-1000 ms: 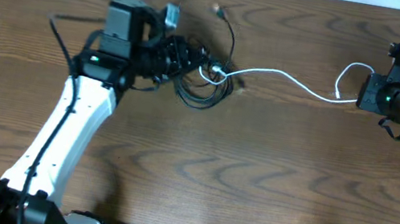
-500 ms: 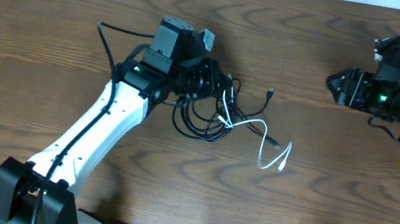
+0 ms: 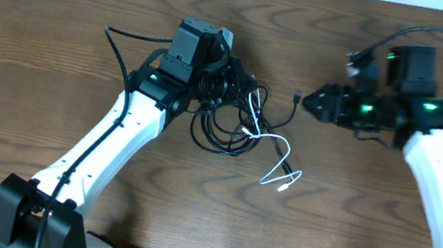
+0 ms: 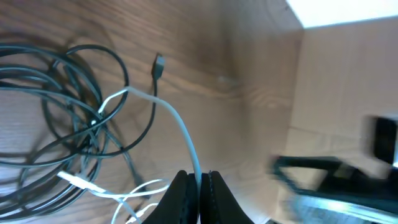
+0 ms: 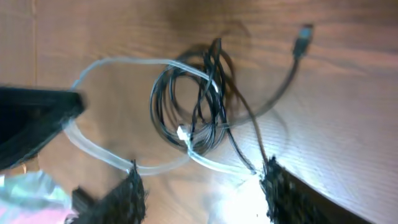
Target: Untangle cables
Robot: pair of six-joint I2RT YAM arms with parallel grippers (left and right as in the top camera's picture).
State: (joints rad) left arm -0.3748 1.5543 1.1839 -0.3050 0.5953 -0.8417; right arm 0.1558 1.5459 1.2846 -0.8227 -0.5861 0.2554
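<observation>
At tabletop (image 3: 59, 16) centre: your left claw (image 4: 198, 179) pinched shut on white cable (image 4: 180, 130). Black cables (image 3: 222, 131) tangled in coil just beside it, white cable threaded through. Your right claw (image 5: 202, 171) spread wide, empty, near coil's right side; black plug (image 5: 305, 31) loose on wood.

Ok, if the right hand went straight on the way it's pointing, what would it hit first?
Probably the black cable, which lies ahead of the open right hand; the white cable loops off to the side. Depth is unclear.
</observation>
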